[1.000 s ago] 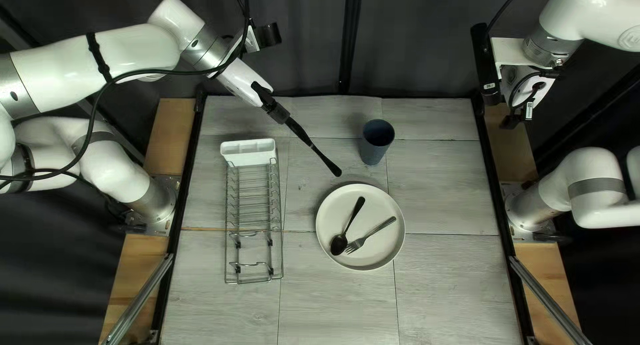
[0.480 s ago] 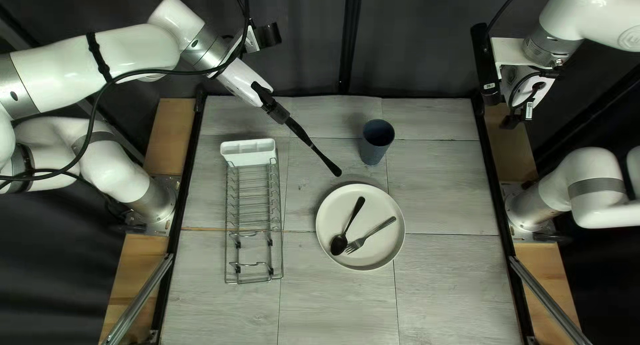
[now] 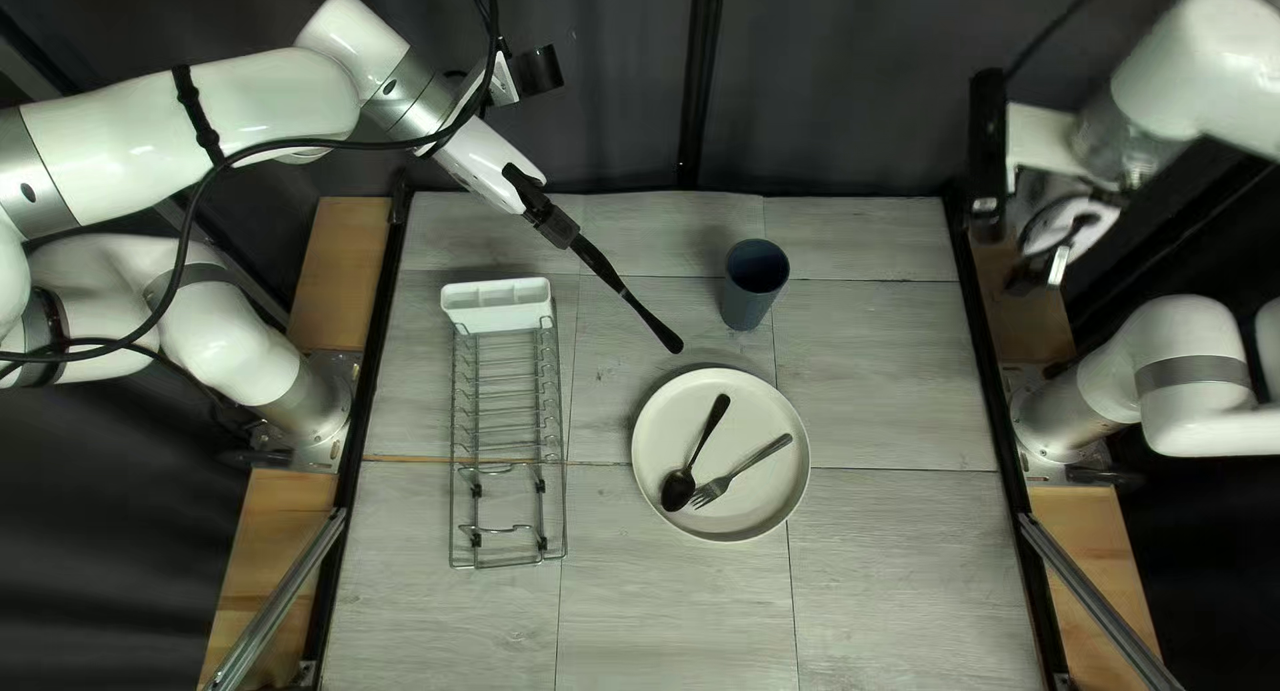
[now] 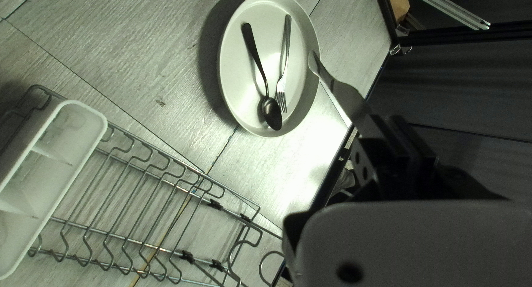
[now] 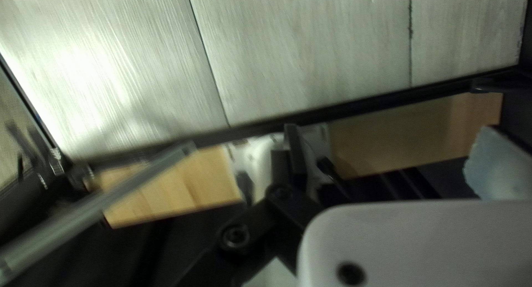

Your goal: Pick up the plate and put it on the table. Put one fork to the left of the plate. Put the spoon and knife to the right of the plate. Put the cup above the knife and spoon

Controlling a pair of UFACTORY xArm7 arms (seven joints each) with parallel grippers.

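A white plate (image 3: 668, 426) lies on the table right of centre, with a black spoon (image 3: 700, 443) and a silver fork (image 3: 745, 463) lying on it. A dark blue cup (image 3: 755, 283) stands upright behind the plate. My left gripper (image 3: 553, 223) hangs above the table's far left part, shut on a black-handled knife (image 3: 640, 313) that slants down toward the plate. In the left wrist view the knife (image 4: 336, 89) sticks out of the gripper (image 4: 376, 129) with its tip at the plate's rim, clear of the spoon (image 4: 257, 66) and fork (image 4: 284, 50). My right gripper (image 3: 1050, 246) is raised past the table's right edge, open and empty.
A wire dish rack (image 3: 505, 441) lies left of the plate, with a white cutlery holder (image 3: 497, 304) at its far end. The right wrist view shows bare table boards (image 5: 311, 42), the black edge rail (image 5: 353, 106) and wooden side panels.
My right arm has started to move, its wrist shifting slightly right and down at the table's right edge. The left arm and knife hold still.
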